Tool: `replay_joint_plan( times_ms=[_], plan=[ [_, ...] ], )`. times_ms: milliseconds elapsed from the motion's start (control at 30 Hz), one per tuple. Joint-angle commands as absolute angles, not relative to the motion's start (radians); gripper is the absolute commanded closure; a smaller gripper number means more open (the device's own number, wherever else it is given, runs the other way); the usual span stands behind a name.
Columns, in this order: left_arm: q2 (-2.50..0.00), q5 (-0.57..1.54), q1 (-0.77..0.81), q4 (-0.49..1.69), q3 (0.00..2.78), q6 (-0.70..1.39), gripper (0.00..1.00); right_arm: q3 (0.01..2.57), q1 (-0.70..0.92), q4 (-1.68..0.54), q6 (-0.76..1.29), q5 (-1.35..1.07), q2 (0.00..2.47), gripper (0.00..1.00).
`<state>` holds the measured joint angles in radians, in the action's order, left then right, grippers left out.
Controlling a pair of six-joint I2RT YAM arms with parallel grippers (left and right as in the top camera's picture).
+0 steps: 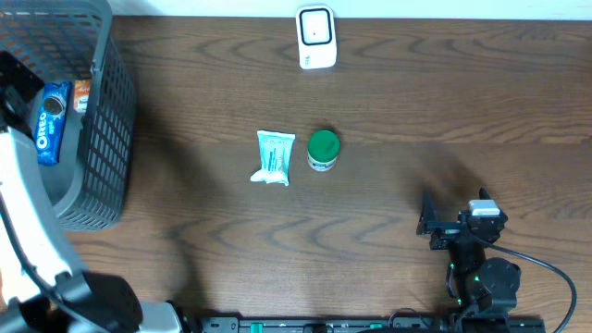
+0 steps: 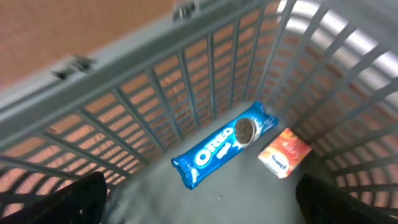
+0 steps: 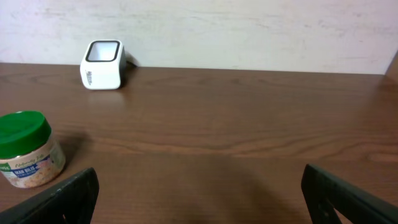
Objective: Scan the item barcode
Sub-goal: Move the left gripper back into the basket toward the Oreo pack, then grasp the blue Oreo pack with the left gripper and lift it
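A blue Oreo pack (image 2: 224, 142) and a small orange box (image 2: 285, 152) lie on the floor of the grey basket (image 2: 155, 93). My left gripper (image 2: 199, 202) hangs open above them, its dark fingers (image 2: 68, 199) at the frame's lower corners with nothing between them. From overhead the Oreo pack (image 1: 52, 121) shows inside the basket (image 1: 111, 111) at far left. The white barcode scanner (image 1: 315, 37) stands at the table's far edge. My right gripper (image 1: 428, 222) rests open and empty at the near right, facing the scanner (image 3: 102, 64).
A green-lidded jar (image 1: 323, 149) and a white-and-teal packet (image 1: 274, 156) sit mid-table. The jar (image 3: 25, 149) is at the right wrist view's left edge. My white left arm (image 1: 28, 213) crosses the basket's near side.
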<state>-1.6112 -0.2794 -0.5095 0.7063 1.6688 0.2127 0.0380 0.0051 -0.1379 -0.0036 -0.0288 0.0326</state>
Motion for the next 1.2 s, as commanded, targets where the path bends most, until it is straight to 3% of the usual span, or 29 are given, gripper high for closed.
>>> replay_joint_plan(
  times_ms=[0, 233, 467, 633, 1167],
  plan=[
    [-1.685, -0.197, -0.528, 0.702, 1.675, 0.221, 0.02, 0.035, 0.014, -0.139, 0.003, -0.025, 0.036, 0.01],
    [-1.851, -0.105, -0.532, 0.661, 1.675, 0.218, 0.02, 0.035, 0.014, -0.139, 0.003, -0.025, 0.036, 0.01],
    [-2.023, -0.105, -0.534, 0.588, 1.675, 0.014, 0.02, 0.035, 0.014, -0.139, 0.003, -0.025, 0.036, 0.01],
    [-2.118, -0.105, -0.537, 0.525, 1.675, -0.011, 0.02, 0.035, 0.014, -0.139, 0.003, -0.025, 0.036, 0.01],
    [-2.167, -0.102, -0.640, 0.441, 1.672, -0.036, 0.02, 0.035, 0.014, -0.139, 0.003, -0.025, 0.036, 0.01]
  ],
)
